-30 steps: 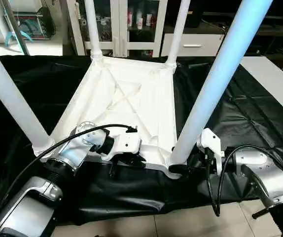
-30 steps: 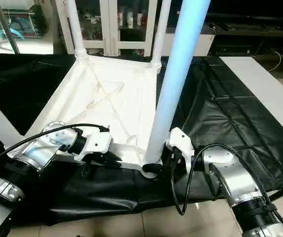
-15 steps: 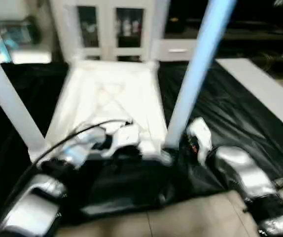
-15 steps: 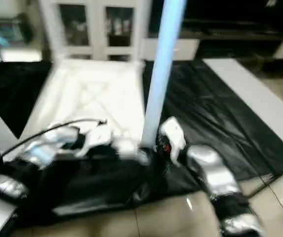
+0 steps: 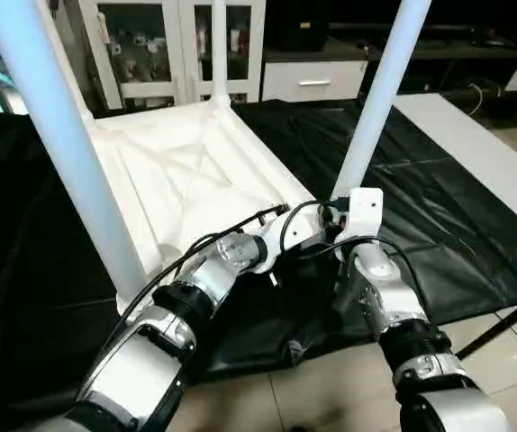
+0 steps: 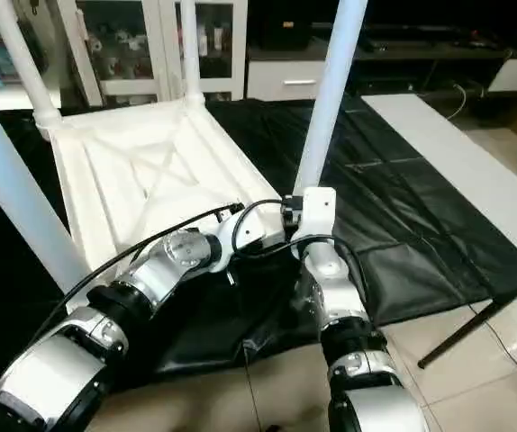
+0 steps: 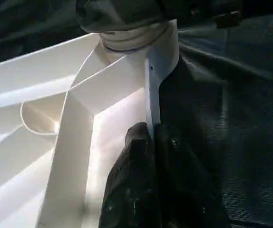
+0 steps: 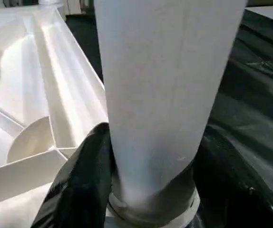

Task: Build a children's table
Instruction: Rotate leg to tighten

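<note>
From the head views, the children's table (image 6: 141, 171) lies upside down on the black-draped tabletop (image 5: 439, 207), its X-ribbed underside facing up. Four white legs stand in its corner sockets — the near left leg (image 5: 69, 135), the near right leg (image 5: 380, 94), and two far legs (image 6: 189, 49), (image 6: 20, 58). So the assembly looks nearly done; what seems left is seating the last leg firmly and turning the table upright.

In the left wrist view, the left end effector (image 7: 153, 142) is pinched closed on the table's thin raised rim (image 7: 151, 99) just beside the near right socket, steadying the top.

In the right wrist view, the right end effector (image 8: 148, 156) wraps the base of the near right leg (image 8: 165, 85) — one black finger (image 8: 86, 175) presses on one side, the other hugs the opposite side, right above the socket collar.
</note>
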Controlling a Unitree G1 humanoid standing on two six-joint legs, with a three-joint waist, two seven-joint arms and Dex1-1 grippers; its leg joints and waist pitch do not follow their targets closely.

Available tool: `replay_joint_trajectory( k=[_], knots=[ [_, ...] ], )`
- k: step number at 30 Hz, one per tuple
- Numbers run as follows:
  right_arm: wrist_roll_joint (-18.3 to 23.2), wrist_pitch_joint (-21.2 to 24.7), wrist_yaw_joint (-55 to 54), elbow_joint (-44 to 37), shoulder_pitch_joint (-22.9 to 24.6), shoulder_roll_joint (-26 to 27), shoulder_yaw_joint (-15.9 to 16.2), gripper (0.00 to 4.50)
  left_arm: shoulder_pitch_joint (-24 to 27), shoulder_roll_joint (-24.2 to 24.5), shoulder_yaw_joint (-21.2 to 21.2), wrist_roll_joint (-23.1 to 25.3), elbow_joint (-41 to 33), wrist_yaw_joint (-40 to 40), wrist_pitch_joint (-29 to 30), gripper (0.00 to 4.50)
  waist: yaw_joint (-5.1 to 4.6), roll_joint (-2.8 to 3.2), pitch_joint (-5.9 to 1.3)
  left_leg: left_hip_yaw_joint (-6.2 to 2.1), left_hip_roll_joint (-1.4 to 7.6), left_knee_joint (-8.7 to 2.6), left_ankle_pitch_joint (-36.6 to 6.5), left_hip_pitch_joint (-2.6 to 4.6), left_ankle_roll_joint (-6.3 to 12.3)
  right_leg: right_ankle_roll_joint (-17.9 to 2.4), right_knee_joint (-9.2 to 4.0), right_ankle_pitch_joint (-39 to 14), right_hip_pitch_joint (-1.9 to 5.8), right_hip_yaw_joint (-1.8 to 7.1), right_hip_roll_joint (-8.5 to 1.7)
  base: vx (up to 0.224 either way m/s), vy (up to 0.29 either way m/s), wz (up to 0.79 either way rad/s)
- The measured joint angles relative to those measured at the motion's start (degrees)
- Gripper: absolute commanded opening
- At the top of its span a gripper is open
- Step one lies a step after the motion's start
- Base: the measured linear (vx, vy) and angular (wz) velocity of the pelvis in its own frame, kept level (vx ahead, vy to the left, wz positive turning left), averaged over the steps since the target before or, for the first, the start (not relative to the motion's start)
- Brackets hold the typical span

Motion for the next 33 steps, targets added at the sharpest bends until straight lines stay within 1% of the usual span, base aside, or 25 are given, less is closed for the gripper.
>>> replay_joint_trajectory(
  k=[2, 3, 4, 5, 6, 7, 8, 10, 11, 12, 13, 16, 17, 18, 19, 20, 21, 22, 25, 27, 28, 30, 31, 33],
  knots=[
    [0.75, -1.86, 4.86, -1.08, 1.55, -1.21, 0.08, 2.01, -0.08, 0.67, -1.24, 0.24, -0.02, -0.01, -1.52, 0.00, 0.58, -0.01, 0.00, 0.11, 0.01, 0.00, 0.17, -0.08, 0.25, -0.13, 0.11, 0.72, -0.13, 0.03, -0.07, 0.000, 0.000, 0.00],
    [0.91, -2.43, 6.06, -1.74, 2.25, -1.61, 0.10, 2.55, -0.09, 0.92, -1.68, 0.30, -0.03, -0.01, -2.28, 0.00, 0.72, 0.00, -0.01, 0.15, 0.01, 0.00, 0.18, -0.07, 0.25, -0.22, 0.24, 0.97, -0.16, 0.04, -0.12, 0.000, 0.000, 0.00],
    [0.97, -2.60, 6.90, -2.19, 2.56, -1.84, 0.15, 2.55, -0.10, 1.24, -1.91, 0.49, 0.03, 0.00, -3.09, 0.00, 0.81, 0.00, -0.01, 0.19, 0.01, 0.00, 0.18, -0.05, 0.24, -0.21, 0.36, 1.32, -0.21, 0.09, -0.14, 0.000, 0.000, 0.00],
    [1.59, -3.67, 9.98, -4.45, 3.86, -2.37, 0.64, 2.68, -0.21, 2.24, -2.00, 1.16, 0.47, 0.40, -4.69, 0.00, 0.89, -0.01, -0.01, 0.22, 0.08, 0.00, 0.18, -0.07, 0.24, -0.12, 0.56, 1.46, -0.29, 0.10, -0.14, 0.050, -0.033, 0.07],
    [2.23, -4.24, 12.62, -6.86, 5.06, -2.96, 1.07, 2.68, -0.38, 3.47, -1.82, 1.34, 0.78, 0.77, -5.63, 0.00, 0.69, -0.06, 0.01, 0.27, 0.13, -0.01, 0.18, -0.05, 0.24, -0.19, 0.85, 1.55, -0.44, 0.10, -0.14, 0.050, -0.033, 0.07],
    [2.98, -4.49, 15.44, -9.47, 6.34, -3.69, 1.82, 2.85, -0.48, 4.65, -1.52, 1.36, 0.84, 0.80, -6.33, 0.00, 0.58, -0.17, 0.05, 0.26, 0.14, 0.01, 0.18, -0.21, 0.23, -0.14, 1.12, 1.55, -0.58, 0.09, -0.14, 0.000, 0.000, 0.00],
    [4.07, -4.34, 19.32, -12.98, 8.07, -5.25, 2.83, 2.95, -0.47, 5.91, -1.20, 1.37, 0.82, 0.27, -7.44, 0.00, 0.56, -0.16, 0.05, 0.05, 0.20, 0.00, 0.17, -0.28, 0.23, 0.09, 1.18, 1.44, -0.66, -0.06, -0.04, 0.000, 0.000, 0.00],
    [4.82, -3.65, 23.09, -16.11, 9.47, -8.21, 3.12, 3.06, -0.41, 6.85, -0.47, 1.23, 0.36, -1.59, -8.40, 0.00, 0.80, -0.17, 0.02, 0.03, 0.46, -0.04, 0.29, -0.58, 0.42, 0.18, 1.20, 1.35, -1.00, -0.10, 0.20, 0.028, -0.017, -0.01],
    [5.63, -2.35, 26.72, -19.44, 11.10, -11.21, 3.55, 3.26, 0.02, 7.82, -0.46, 0.61, -1.05, -4.89, -8.89, 0.00, 1.20, -0.13, -0.01, 0.03, 0.58, -0.07, 0.25, -0.60, 0.39, 0.16, 1.21, 1.24, -1.24, -0.15, 0.29, 0.087, -0.025, 0.00],
    [6.01, -1.61, 29.29, -21.63, 12.43, -13.97, 3.77, 3.26, 0.67, 9.10, -0.45, -0.17, -2.29, -8.16, -9.88, 0.00, 1.60, -0.11, -0.02, 0.08, 0.60, -0.15, 0.22, -0.57, 0.44, -0.07, 1.33, 1.08, -1.30, -0.16, 0.32, 0.091, -0.033, -0.02],
    [6.49, -0.68, 31.58, -23.13, 13.67, -16.74, 3.30, 3.45, 1.52, 10.68, -0.35, -1.24, -3.42, -11.51, -11.12, 0.00, 2.04, -0.11, -0.03, 0.16, 0.62, -0.19, 0.17, -0.58, 0.52, -0.36, 1.61, 0.85, -1.30, -0.14, 0.33, 0.054, -0.017, -0.02],
    [7.85, 1.95, 38.53, -27.00, 16.72, -22.25, 3.09, 3.58, 3.16, 14.49, -0.57, -3.72, -5.17, -20.00, -14.97, 0.00, 2.81, -0.11, -0.04, 0.16, 0.66, -0.17, 0.12, -0.38, 0.49, -0.37, 2.13, 0.39, -1.31, -0.12, 0.31, 0.000, 0.000, 0.00],
    [8.33, 3.10, 40.98, -28.47, 17.86, -23.92, 3.07, 3.81, 3.34, 15.32, -0.70, -3.96, -5.26, -22.19, -16.18, 0.00, 3.08, -0.10, -0.05, 0.17, 0.70, -0.18, 0.11, -0.25, 0.46, -0.36, 2.17, 0.38, -1.24, -0.13, 0.34, 0.000, 0.000, 0.00],
    [8.70, 3.76, 43.02, -29.70, 18.73, -24.94, 3.27, 3.81, 3.42, 15.80, -0.85, -4.26, -5.15, -23.89, -16.97, 0.00, 3.37, -0.02, -0.05, 0.17, 0.77, -0.18, 0.12, -0.02, 0.44, -0.35, 2.18, 0.38, -1.07, -0.16, 0.35, 0.000, 0.000, 0.00],
    [8.92, 4.23, 45.00, -31.05, 19.59, -25.99, 3.74, 3.94, 3.59, 16.33, -1.12, -4.73, -5.09, -25.76, -17.68, 0.00, 3.63, 0.03, -0.05, 0.24, 0.80, -0.20, 0.08, 0.38, 0.37, -0.30, 2.17, 0.35, -0.87, -0.15, 0.35, 0.000, 0.000, 0.00],
    [9.76, 5.16, 47.44, -32.23, 20.34, -27.03, 4.34, 4.02, 3.90, 16.72, -1.15, -5.46, -5.14, -28.40, -18.03, 0.00, 3.79, 0.10, -0.06, 0.27, 0.81, -0.20, -0.08, 0.46, 0.08, -0.22, 2.16, 0.30, -0.59, -0.11, 0.35, 0.000, 0.000, 0.00],
    [10.42, 5.85, 49.01, -33.09, 20.76, -27.65, 4.75, 4.13, 4.12, 16.96, -1.16, -6.05, -5.28, -30.27, -18.03, 0.00, 3.83, 0.15, -0.08, 0.27, 0.82, -0.19, -0.10, 0.59, 0.01, 0.12, 2.13, 0.10, -0.44, -0.09, 0.34, 0.000, 0.000, 0.00],
    [11.12, 6.96, 50.62, -34.11, 21.14, -28.41, 5.35, 4.13, 4.39, 17.17, -1.16, -6.64, -5.79, -32.21, -17.81, 0.00, 3.85, 0.19, -0.08, 0.30, 0.81, -0.20, -0.09, 0.85, -0.07, 0.13, 2.09, 0.09, -0.35, -0.05, 0.32, 0.000, 0.000, 0.00],
    [13.06, 9.91, 54.69, -36.10, 21.87, -29.34, 6.88, 4.44, 5.67, 17.40, -1.17, -8.23, -7.96, -37.96, -16.42, 0.00, 3.80, 0.19, -0.08, 0.53, 0.79, -0.19, -0.09, 1.16, -0.13, 0.24, 2.05, 0.03, 0.03, 0.28, 0.29, 0.000, 0.000, 0.00],
    [13.27, 11.08, 56.32, -36.11, 21.82, -29.22, 7.98, 4.44, 6.00, 17.43, -1.27, -9.26, -8.62, -41.04, -15.77, 0.00, 3.85, 0.19, -0.08, 0.61, 0.70, -0.17, -0.09, 1.20, -0.13, 0.30, 2.04, -0.01, 0.11, 0.49, 0.25, 0.000, 0.000, 0.00],
    [13.25, 11.42, 56.82, -36.10, 21.77, -29.19, 8.34, 4.44, 6.02, 17.42, -1.50, -9.48, -8.89, -41.96, -15.68, 0.00, 3.86, 0.19, -0.08, 0.71, 0.70, -0.18, -0.09, 1.19, -0.13, 0.32, 2.04, -0.02, 0.10, 0.64, 0.25, 0.000, 0.000, 0.00],
    [12.11, 11.43, 57.72, -34.99, 20.01, -28.91, 9.85, 4.44, 6.07, 17.04, -1.74, -9.53, -9.04, -42.90, -16.36, 0.00, 3.75, 0.19, -0.09, 1.11, 0.70, -0.18, -0.09, 1.22, -0.13, 0.33, 2.12, -0.02, 0.05, 1.17, 0.31, 0.000, 0.000, 0.00],
    [11.89, 11.42, 57.77, -34.79, 19.36, -28.63, 10.03, 4.44, 6.06, 17.01, -1.79, -9.52, -9.04, -42.92, -16.58, 0.00, 3.81, 0.19, -0.09, 1.25, 0.70, -0.19, -0.09, 1.20, -0.13, 0.32, 2.13, -0.02, 0.02, 1.31, 0.31, 0.000, 0.000, 0.00],
    [10.02, 11.23, 58.45, -32.78, 16.99, -28.61, 11.63, 4.44, 6.16, 16.70, -1.83, -9.47, -9.13, -42.95, -16.79, 0.00, 3.79, 0.12, -0.13, 1.60, 0.72, -0.18, -0.09, 1.17, -0.13, 0.27, 2.19, 0.01, 0.04, 1.63, 0.30, 0.000, 0.000, 0.00]
  ],
)
